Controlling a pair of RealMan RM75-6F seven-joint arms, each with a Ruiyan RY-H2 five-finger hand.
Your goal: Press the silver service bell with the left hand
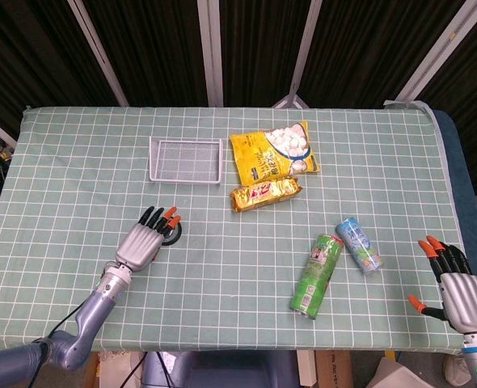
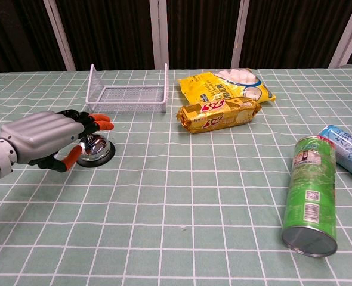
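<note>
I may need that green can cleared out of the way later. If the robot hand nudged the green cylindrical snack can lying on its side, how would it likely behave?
The green cylindrical snack can lies on its side on the checked tablecloth, so a sideways push would probably roll it. Its glossy wrap looks smooth, perhaps slippery to grasp. It would likely stay rigid rather than crumple, though its weight cannot be judged.
</note>
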